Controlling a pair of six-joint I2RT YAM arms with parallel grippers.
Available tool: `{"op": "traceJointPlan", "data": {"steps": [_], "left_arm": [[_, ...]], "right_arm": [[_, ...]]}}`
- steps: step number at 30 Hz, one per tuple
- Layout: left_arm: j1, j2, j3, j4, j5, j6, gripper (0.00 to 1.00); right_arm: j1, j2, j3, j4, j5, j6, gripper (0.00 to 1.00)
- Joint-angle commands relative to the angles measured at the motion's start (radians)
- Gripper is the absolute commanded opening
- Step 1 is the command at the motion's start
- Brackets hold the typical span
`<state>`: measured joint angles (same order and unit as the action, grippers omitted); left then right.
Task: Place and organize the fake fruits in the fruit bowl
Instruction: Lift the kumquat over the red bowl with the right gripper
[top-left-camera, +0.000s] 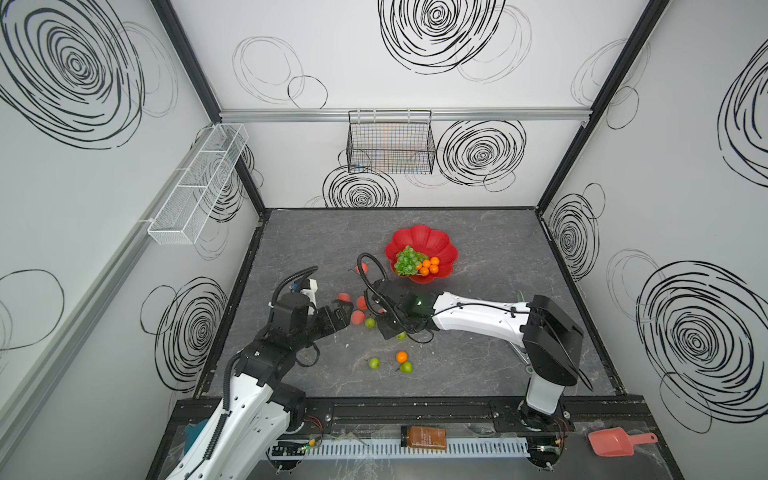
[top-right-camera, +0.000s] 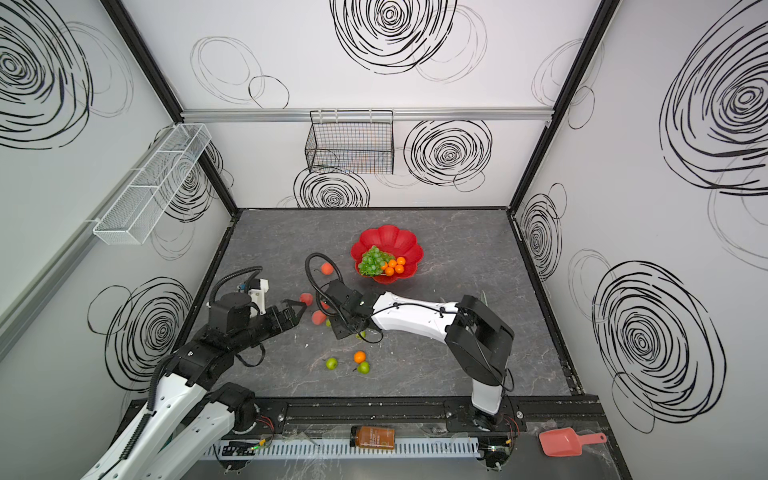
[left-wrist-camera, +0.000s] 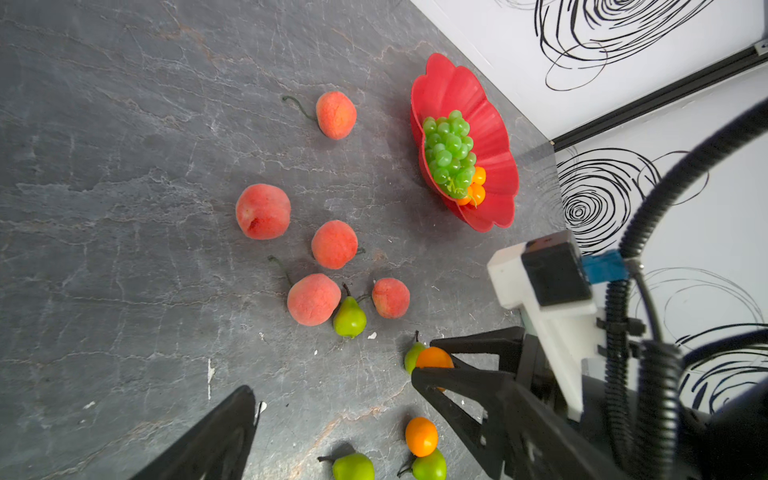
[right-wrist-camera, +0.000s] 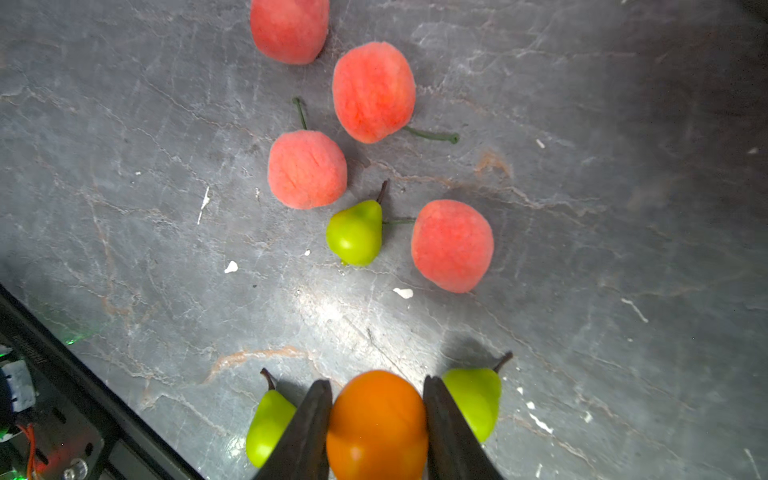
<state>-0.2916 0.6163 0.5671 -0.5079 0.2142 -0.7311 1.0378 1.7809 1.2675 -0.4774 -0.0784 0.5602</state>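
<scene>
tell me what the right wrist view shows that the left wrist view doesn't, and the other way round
Both wrists: small green plastic pears on both sides of the right gripper. Only left wrist: the glossy red flower-shaped fruit bowl holding the green grape bunch, plus a loose round orange fruit. Both: that gripper shut on a round orange plastic fruit, and fuzzy pinkish-red peaches on the grey table.

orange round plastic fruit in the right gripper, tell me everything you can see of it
The round orange plastic fruit is smooth and glossy, with no stem showing. The right gripper is shut on it, one black finger pressing each side. It is low over the grey marbled tabletop, between two small green plastic pears; whether it touches those is unclear.
</scene>
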Motion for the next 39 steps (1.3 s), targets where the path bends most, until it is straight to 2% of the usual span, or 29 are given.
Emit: {"op": "traceJointPlan", "data": {"steps": [1, 8, 17, 27, 39], "left_arm": [[-0.003, 0.004, 0.022, 0.075, 0.031, 0.018, 0.96], [-0.066, 0.036, 0.025, 0.144, 0.068, 0.021, 0.96], [-0.228, 0.113, 0.046, 0.250, 0.014, 0.021, 0.96], [-0.340, 0.244, 0.080, 0.382, -0.038, 0.012, 0.96], [-0.411, 0.433, 0.152, 0.512, -0.060, 0.013, 0.96]], "right_arm": [[-0.024, -0.069, -0.029, 0.033, 0.035, 0.000, 0.35], [-0.084, -0.121, -0.040, 0.028, 0.043, -0.014, 0.34], [-0.178, -0.161, -0.074, 0.019, 0.029, -0.037, 0.33], [-0.297, -0.197, -0.099, 0.000, 0.034, -0.046, 0.32], [-0.439, -0.103, -0.004, -0.038, 0.051, -0.107, 0.32]]}}
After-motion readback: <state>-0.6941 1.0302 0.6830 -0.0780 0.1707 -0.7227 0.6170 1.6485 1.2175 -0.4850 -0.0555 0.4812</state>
